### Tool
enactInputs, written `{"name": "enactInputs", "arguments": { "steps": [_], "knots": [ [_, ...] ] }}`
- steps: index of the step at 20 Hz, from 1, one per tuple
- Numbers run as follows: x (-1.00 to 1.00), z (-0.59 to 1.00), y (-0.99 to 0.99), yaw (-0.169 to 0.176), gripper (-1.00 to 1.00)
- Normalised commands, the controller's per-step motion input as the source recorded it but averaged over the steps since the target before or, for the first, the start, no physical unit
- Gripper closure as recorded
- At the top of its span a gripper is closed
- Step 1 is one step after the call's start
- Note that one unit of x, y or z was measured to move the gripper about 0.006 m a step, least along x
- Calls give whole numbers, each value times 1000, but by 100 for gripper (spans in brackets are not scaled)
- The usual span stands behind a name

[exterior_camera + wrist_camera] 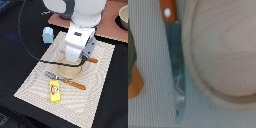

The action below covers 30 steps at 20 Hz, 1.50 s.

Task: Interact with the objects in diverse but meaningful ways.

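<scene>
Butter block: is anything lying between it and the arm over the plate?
Yes. The fork, with its orange-brown handle, lies on the mat between the round plate under the arm and the yellow butter block. The fingers are visible in the exterior view.

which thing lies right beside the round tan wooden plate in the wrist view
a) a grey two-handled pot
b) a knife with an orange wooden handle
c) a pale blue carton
b: in the wrist view the knife with an orange wooden handle lies on the mat alongside the rim of the round tan wooden plate.
</scene>
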Motion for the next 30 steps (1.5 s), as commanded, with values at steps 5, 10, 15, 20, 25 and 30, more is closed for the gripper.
{"name": "enactInputs", "arguments": {
  "steps": [5, 10, 15, 20, 25, 30],
  "knots": [
    [-478, -38, 710, 2, -100],
    [-422, 0, 703, 0, -100],
    [-394, 0, 697, 0, -100],
    [-470, -58, 539, 51, -100],
    [-439, -153, 401, 59, -100],
    [-239, -199, 353, 52, -100]
  ]
}}
